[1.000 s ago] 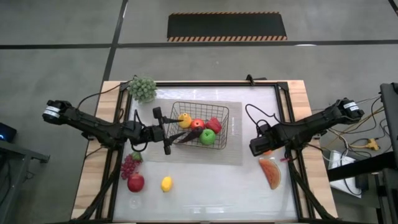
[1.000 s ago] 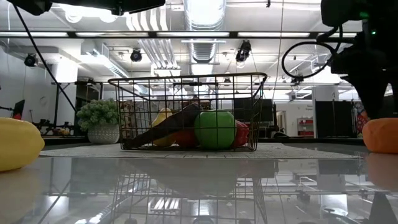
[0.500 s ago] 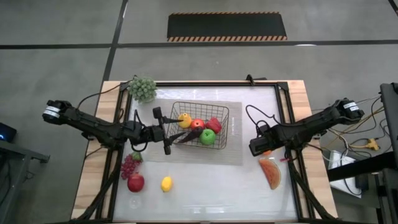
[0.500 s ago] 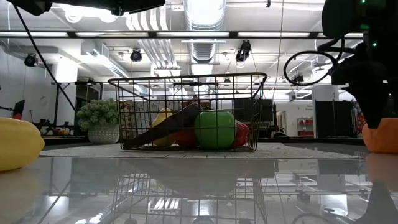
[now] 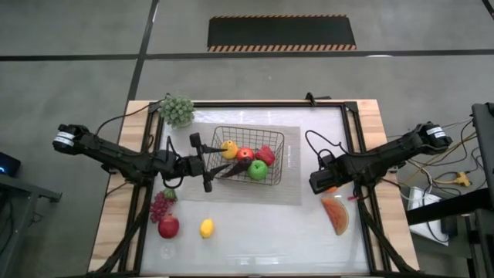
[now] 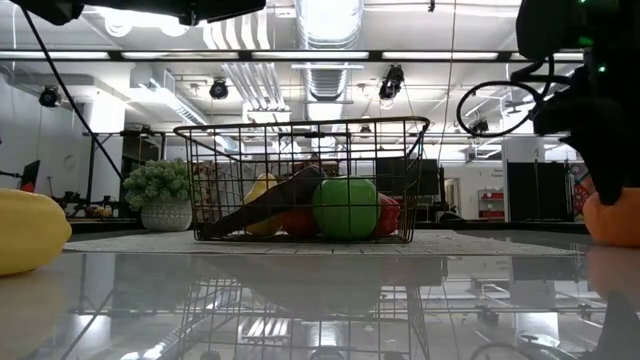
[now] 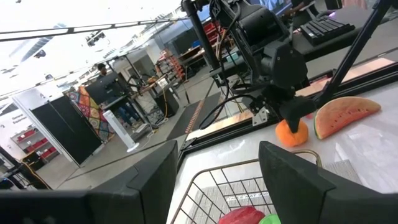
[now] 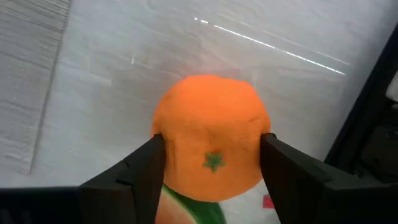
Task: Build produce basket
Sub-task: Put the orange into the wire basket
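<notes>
The dark wire basket [image 5: 248, 157] stands on a grey mat and holds a yellow pear, a red apple, a red pepper, a green fruit and a purple eggplant. My left gripper [image 5: 205, 162] hangs open high over the basket's left part. My right gripper [image 8: 211, 162] is down over the orange [image 8: 211, 146], near the table's right edge, and shut on it. The watermelon slice [image 5: 335, 214] lies flat just nearer than the orange. Grapes [image 5: 160, 205], another red apple [image 5: 168, 226] and a lemon [image 5: 206, 228] lie on the near left. My right gripper has the orange pinched between its two fingers, one on each opposite side [image 8: 171, 149], just above its green star mark. The fingers slant down at it from above. The orange's underside [image 6: 612, 240] rests on the table.
A pale grey-green bunch [image 5: 177, 110] stands at the far left corner. A black frame [image 5: 351, 123] runs around the table, and cables loop near my right arm. Bare glossy table lies between the basket and the orange and along the near edge.
My right gripper has come down a little over the orange, covering more of it in the low view. The orange has stayed on the table.
</notes>
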